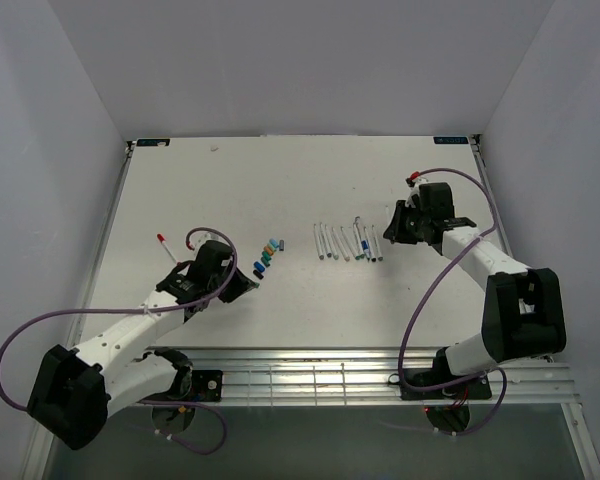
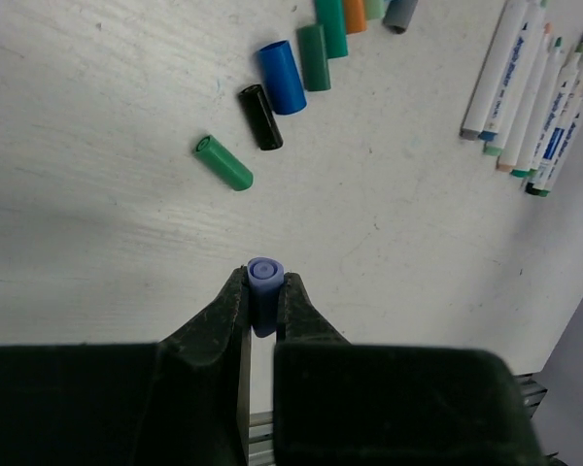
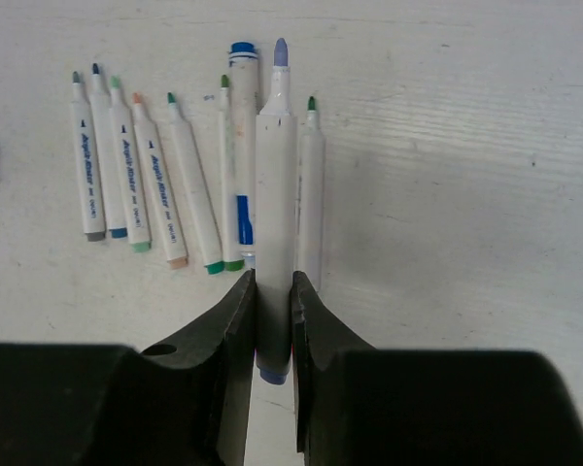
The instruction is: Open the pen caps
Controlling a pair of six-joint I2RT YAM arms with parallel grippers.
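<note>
left wrist: lilac cap (image 2: 265,274) pinched in left claw (image 2: 264,284)

Bright, even overhead light is washing out the white worktop (image 1: 280,190), casting only faint soft shadows, while both wrist views are looking slightly soft and grainy.

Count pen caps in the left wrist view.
9: lilac cap in the left pincer; lying ahead: green cap, black cap, blue cap, second green cap, teal cap, orange cap, pale cap, grey cap, the last four cut by the frame's top. More may hide beyond.
</note>
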